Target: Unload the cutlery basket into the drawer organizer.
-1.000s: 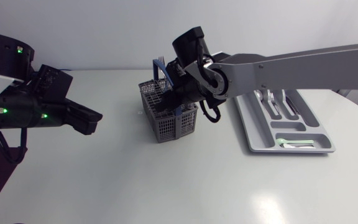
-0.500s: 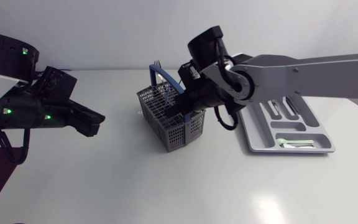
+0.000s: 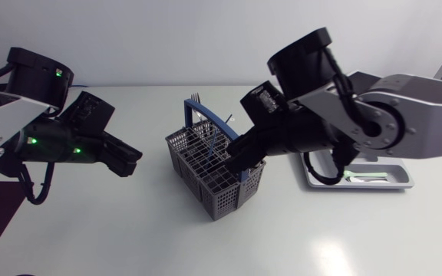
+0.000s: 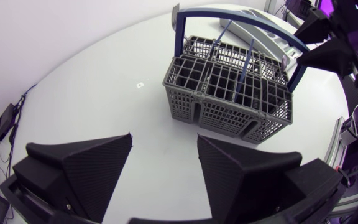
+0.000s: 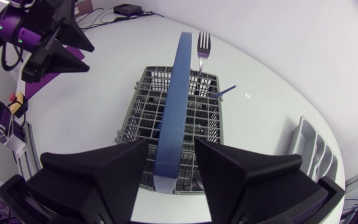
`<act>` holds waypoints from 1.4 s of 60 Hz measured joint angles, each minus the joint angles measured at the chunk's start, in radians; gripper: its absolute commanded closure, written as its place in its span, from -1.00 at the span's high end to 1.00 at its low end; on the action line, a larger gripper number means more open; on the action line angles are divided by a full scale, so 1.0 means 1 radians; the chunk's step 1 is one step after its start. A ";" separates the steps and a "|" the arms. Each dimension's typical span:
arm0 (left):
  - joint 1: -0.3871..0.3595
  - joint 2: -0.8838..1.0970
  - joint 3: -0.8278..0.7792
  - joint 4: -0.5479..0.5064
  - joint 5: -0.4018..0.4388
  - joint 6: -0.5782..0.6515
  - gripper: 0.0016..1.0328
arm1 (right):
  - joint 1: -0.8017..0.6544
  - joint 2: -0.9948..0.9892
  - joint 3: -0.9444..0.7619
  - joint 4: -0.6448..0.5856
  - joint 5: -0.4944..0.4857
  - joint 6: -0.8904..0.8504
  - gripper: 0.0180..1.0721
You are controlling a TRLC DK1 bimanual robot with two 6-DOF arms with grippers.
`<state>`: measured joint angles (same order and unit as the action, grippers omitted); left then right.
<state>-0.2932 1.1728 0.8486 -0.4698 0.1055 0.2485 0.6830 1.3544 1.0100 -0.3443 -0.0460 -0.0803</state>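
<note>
One cutlery basket (image 3: 198,153) mid-frame, met from both sides: left end effector (image 4: 163,138) agape, ready to pick; right end effector (image 5: 171,142) astride the blue handle (image 5: 176,81), likely steadying, clamping indeterminable.

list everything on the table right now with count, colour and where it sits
cutlery basket: 1, grey mesh with a blue handle, middle of the table
fork: 1, silver, standing tines up at the basket's far end
blue-handled utensil: at least 1, blue, sticking out of the basket; exact count unclear
drawer organizer: 1, grey, right side of the table, largely hidden
pale utensil: 1, whitish green, lying in the organizer's near crosswise compartment
table: 1, white, under everything
left gripper: 1, black, open and empty, beside the basket and apart from it
right gripper: 1, black, at the near end of the basket's handle
</note>
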 measured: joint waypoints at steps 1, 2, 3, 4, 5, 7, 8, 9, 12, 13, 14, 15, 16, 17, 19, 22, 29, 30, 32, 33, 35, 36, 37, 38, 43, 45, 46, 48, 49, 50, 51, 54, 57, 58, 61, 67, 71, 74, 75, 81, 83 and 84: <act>-0.002 0.004 0.000 0.000 0.000 0.000 0.80 | 0.001 -0.013 -0.004 -0.001 0.000 0.000 0.69; -0.004 0.007 0.000 0.000 0.000 0.000 0.80 | 0.002 -0.028 -0.007 -0.002 -0.003 -0.004 0.69; -0.006 0.011 0.000 0.000 0.000 0.001 0.80 | 0.002 -0.043 -0.010 -0.005 -0.004 -0.004 0.69; -0.010 0.014 0.000 0.000 0.000 0.004 0.80 | 0.003 -0.062 -0.013 -0.010 -0.006 -0.006 0.69; -0.013 0.018 0.000 0.003 0.000 0.006 0.80 | 0.003 -0.082 -0.016 -0.017 -0.008 -0.008 0.69; -0.019 0.023 0.000 0.006 0.000 0.008 0.80 | 0.002 -0.118 -0.021 -0.025 -0.010 -0.013 0.68; -0.021 0.026 0.000 0.008 0.000 0.011 0.80 | 0.001 -0.134 -0.024 -0.026 -0.010 -0.019 0.68; -0.025 0.028 0.000 0.008 0.000 0.012 0.80 | -0.002 -0.146 -0.026 -0.029 -0.011 -0.020 0.67; -0.031 0.037 0.000 0.017 0.000 0.015 0.74 | -0.021 -0.195 -0.035 -0.038 -0.026 -0.030 0.60; -0.031 0.039 0.000 0.019 0.000 0.016 0.72 | -0.034 -0.210 -0.039 -0.042 -0.039 -0.033 0.57; -0.033 0.041 0.000 0.023 0.000 0.018 0.68 | -0.045 -0.220 -0.043 -0.043 -0.047 -0.034 0.52; -0.034 0.043 0.000 0.025 0.000 0.018 0.66 | -0.060 -0.230 -0.047 -0.045 -0.059 -0.037 0.45; -0.036 0.046 0.000 0.028 0.000 0.018 0.63 | -0.075 -0.237 -0.051 -0.047 -0.066 -0.039 0.39; -0.037 0.047 0.000 0.033 0.000 0.018 0.62 | -0.095 -0.244 -0.056 -0.048 -0.080 -0.042 0.32; -0.039 0.050 0.000 0.042 0.000 0.018 0.48 | -0.131 -0.252 -0.065 -0.050 -0.096 -0.048 0.14; -0.045 0.053 0.000 0.053 0.000 0.019 0.30 | -0.191 -0.255 -0.082 -0.050 -0.126 -0.056 -0.13; -0.060 0.076 0.000 0.088 0.004 0.019 -0.18 | -0.306 -0.233 -0.116 -0.035 -0.171 -0.079 -0.64; -0.062 0.080 0.000 0.095 0.007 0.019 -0.21 | -0.316 -0.227 -0.119 -0.030 -0.172 -0.082 -0.64; -0.066 0.091 0.000 0.110 0.011 0.019 -0.28 | -0.336 -0.208 -0.127 -0.011 -0.180 -0.086 -0.73; -0.069 0.097 0.000 0.116 0.013 0.019 -0.30 | -0.344 -0.197 -0.129 -0.002 -0.185 -0.087 -0.76; -0.077 0.112 0.000 0.134 0.015 0.022 -0.31 | -0.361 -0.169 -0.132 0.018 -0.196 -0.091 -0.78; -0.083 0.122 0.000 0.142 0.017 0.022 -0.32 | -0.368 -0.154 -0.134 0.030 -0.200 -0.093 -0.78; -0.087 0.131 0.000 0.150 0.018 0.023 -0.33 | -0.373 -0.138 -0.134 0.037 -0.203 -0.094 -0.78; -0.092 0.141 0.000 0.158 0.018 0.023 -0.33 | -0.378 -0.122 -0.134 0.044 -0.206 -0.094 -0.78; -0.108 0.197 0.000 0.183 0.019 0.028 -0.34 | -0.393 -0.027 -0.134 0.079 -0.212 -0.100 -0.78; -0.109 0.226 0.000 0.186 0.019 0.037 -0.34 | -0.395 0.010 -0.134 0.088 -0.212 -0.100 -0.78; -0.109 0.243 0.001 0.187 0.019 0.041 -0.34 | -0.395 0.025 -0.134 0.092 -0.213 -0.100 -0.78; -0.109 0.270 0.003 0.188 0.019 0.042 -0.34 | -0.395 0.058 -0.133 0.095 -0.213 -0.100 -0.78; -0.109 0.283 0.004 0.188 0.018 0.044 -0.34 | -0.395 0.076 -0.132 0.095 -0.214 -0.100 -0.78; -0.109 0.296 0.006 0.188 0.018 0.044 -0.34 | -0.395 0.090 -0.130 0.095 -0.216 -0.100 -0.78; -0.107 0.309 0.009 0.188 0.019 0.045 -0.34 | -0.395 0.104 -0.128 0.094 -0.217 -0.100 -0.78; -0.104 0.344 0.016 0.191 0.019 0.045 -0.34 | -0.395 0.142 -0.121 0.095 -0.224 -0.100 -0.78; -0.099 0.374 0.025 0.202 0.019 0.045 -0.34 | -0.393 0.165 -0.118 0.095 -0.231 -0.100 -0.78; -0.096 0.381 0.028 0.208 0.019 0.047 -0.34 | -0.390 0.169 -0.118 0.095 -0.232 -0.100 -0.78; -0.087 0.404 0.041 0.226 0.021 0.048 -0.34 | -0.381 0.174 -0.118 0.094 -0.243 -0.099 -0.78; -0.072 0.444 0.081 0.246 0.027 0.049 -0.34 | -0.352 0.174 -0.113 0.094 -0.284 -0.091 -0.78; -0.066 0.462 0.102 0.263 0.029 0.048 -0.34 | -0.336 0.174 -0.110 0.090 -0.303 -0.082 -0.78; -0.062 0.472 0.113 0.270 0.030 0.048 -0.34 | -0.326 0.174 -0.110 0.087 -0.315 -0.077 -0.78; -0.061 0.475 0.118 0.272 0.030 0.048 -0.33 | -0.322 0.174 -0.110 0.087 -0.317 -0.076 -0.78; -0.052 0.503 0.137 0.282 0.034 0.048 -0.33 | -0.289 0.172 -0.110 0.085 -0.322 -0.061 -0.78; -0.045 0.513 0.144 0.286 0.042 0.048 -0.33 | -0.280 0.171 -0.110 0.082 -0.326 -0.053 -0.78; -0.040 0.518 0.146 0.288 0.045 0.048 -0.33 | -0.273 0.169 -0.110 0.079 -0.329 -0.050 -0.78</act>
<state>-0.3332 1.6905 0.9951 -0.1814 0.1501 0.2970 0.4099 1.5238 0.8997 -0.2653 -0.3748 -0.1307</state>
